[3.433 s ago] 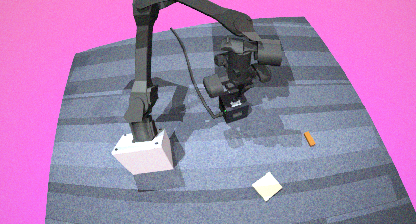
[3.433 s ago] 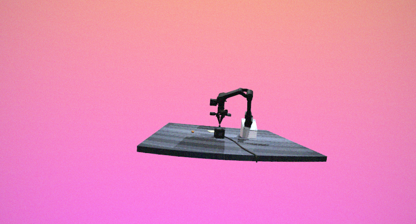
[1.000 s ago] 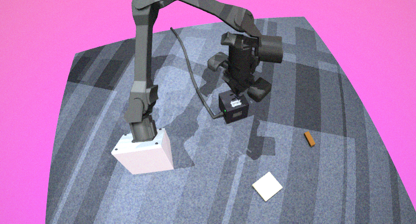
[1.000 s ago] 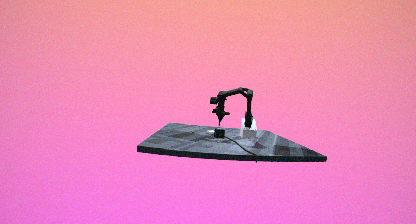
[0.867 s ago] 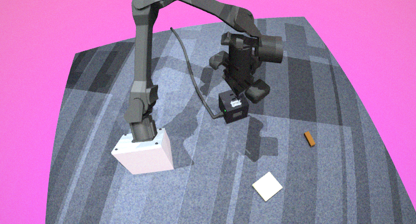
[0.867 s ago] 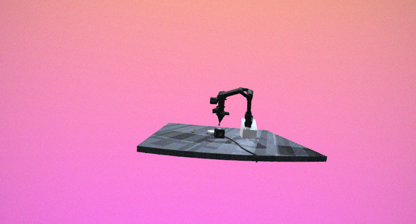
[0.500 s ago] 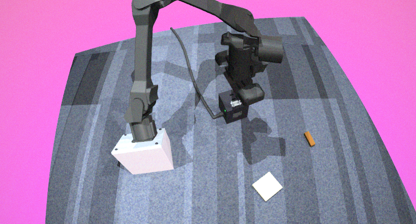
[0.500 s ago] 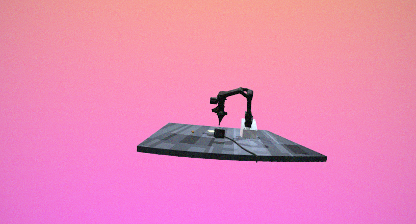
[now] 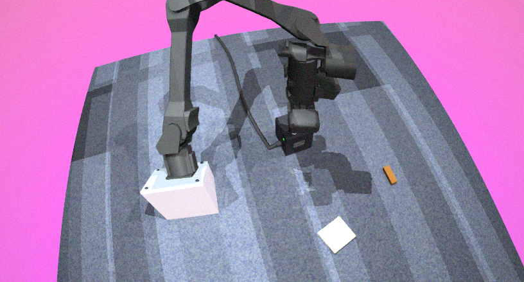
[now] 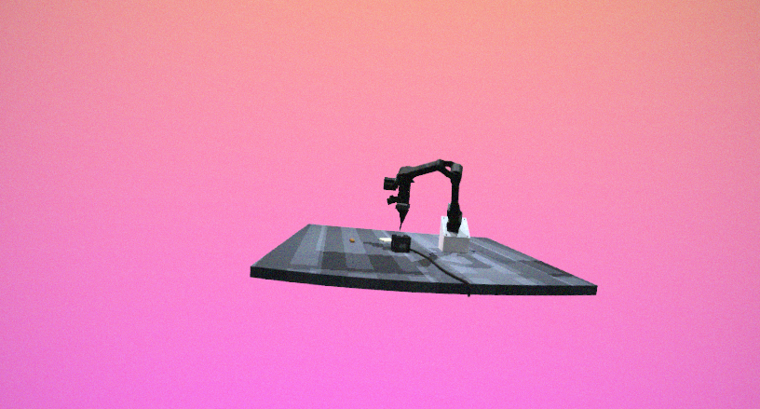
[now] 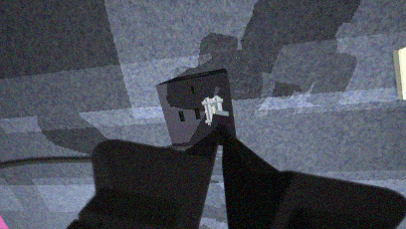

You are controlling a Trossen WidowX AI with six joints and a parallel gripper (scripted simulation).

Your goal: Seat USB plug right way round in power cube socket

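The black power cube [image 9: 288,147] [image 10: 400,243] [image 11: 186,133] stands on the table, with dark slots and a pale, silvery socket [image 11: 211,107] in its top. My gripper [image 10: 400,227] [image 11: 220,138] points down over the cube and is shut on the USB plug [image 11: 223,122]. The plug's dark body and a short grey end show at the fingertips in the wrist view, beside and partly over the socket. In the exterior view the fingertips are a little above the cube's top. In the top view the hand hides the fingertips, plug and socket. I cannot tell which way round the plug is.
A dark cable [image 9: 246,107] [image 10: 444,268] [image 11: 50,160] runs from the cube's side to the table edge. A pale square pad [image 9: 336,234] [image 11: 402,75] and an orange block [image 9: 389,175] [image 10: 352,239] lie on the table. The arm's white base [image 9: 187,203] [image 10: 455,245] stands to one side.
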